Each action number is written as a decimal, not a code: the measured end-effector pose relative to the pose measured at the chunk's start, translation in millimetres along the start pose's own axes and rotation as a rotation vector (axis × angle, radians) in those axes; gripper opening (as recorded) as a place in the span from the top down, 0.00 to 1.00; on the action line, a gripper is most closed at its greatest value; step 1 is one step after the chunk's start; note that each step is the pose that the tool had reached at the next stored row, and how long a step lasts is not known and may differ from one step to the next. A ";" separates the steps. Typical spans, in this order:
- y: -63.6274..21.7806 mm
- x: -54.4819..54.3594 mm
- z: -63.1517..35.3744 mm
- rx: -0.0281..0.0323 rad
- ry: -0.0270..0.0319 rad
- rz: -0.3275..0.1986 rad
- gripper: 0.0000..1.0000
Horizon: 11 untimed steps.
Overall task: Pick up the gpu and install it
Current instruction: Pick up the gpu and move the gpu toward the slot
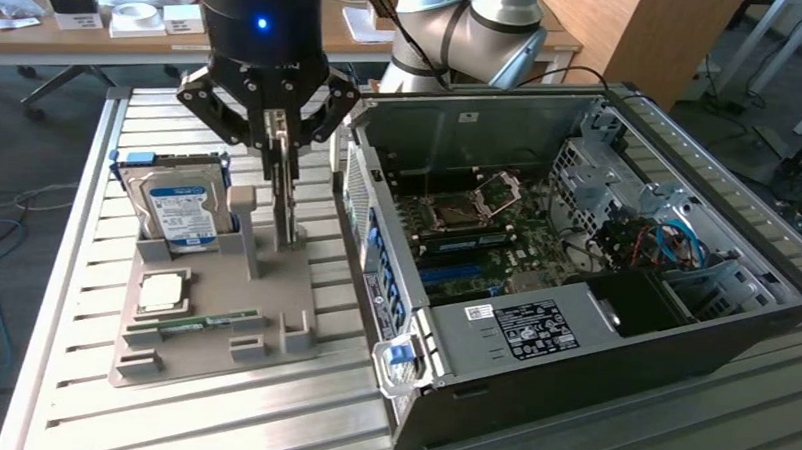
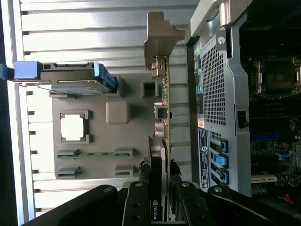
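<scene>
The gpu (image 1: 286,196) stands on edge at the gray holder's (image 1: 286,291) side nearest the PC case, a thin card seen almost edge-on. My gripper (image 1: 283,146) comes down on it from above, with a finger on each face of the card, shut on it. In the wrist view the gpu (image 2: 165,108) runs away from the fingers (image 2: 141,197) as a narrow green-edged strip, and its beige metal bracket (image 2: 160,35) is at the far end. Whether the card's lower edge still touches the holder I cannot tell.
The open PC case (image 1: 719,296) lies on its side at the exterior view's right, motherboard (image 1: 488,223) exposed. On the holder are a hard drive (image 1: 181,212), a CPU (image 1: 162,294) and a RAM stick (image 1: 197,325). The slatted metal table (image 1: 88,394) carries everything.
</scene>
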<state>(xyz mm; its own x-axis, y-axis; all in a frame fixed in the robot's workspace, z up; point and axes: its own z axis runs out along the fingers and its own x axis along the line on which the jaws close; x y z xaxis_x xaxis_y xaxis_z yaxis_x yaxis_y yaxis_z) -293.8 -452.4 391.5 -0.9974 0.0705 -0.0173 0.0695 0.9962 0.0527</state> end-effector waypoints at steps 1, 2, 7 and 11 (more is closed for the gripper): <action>0.1 -0.1 -2.3 -0.0002 0.0000 0.000 0.73; 0.2 -0.2 -4.4 -0.0002 0.0000 0.000 0.73; 0.8 -0.4 -14.2 -0.0004 0.0001 -0.001 0.73; 0.9 -0.5 -16.3 -0.0006 -0.0001 -0.001 0.73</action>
<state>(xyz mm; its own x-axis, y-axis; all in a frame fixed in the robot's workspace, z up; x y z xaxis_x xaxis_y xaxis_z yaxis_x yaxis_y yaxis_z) -293.6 -452.4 407.8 -0.9974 0.0697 -0.0174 0.0687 0.9962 0.0533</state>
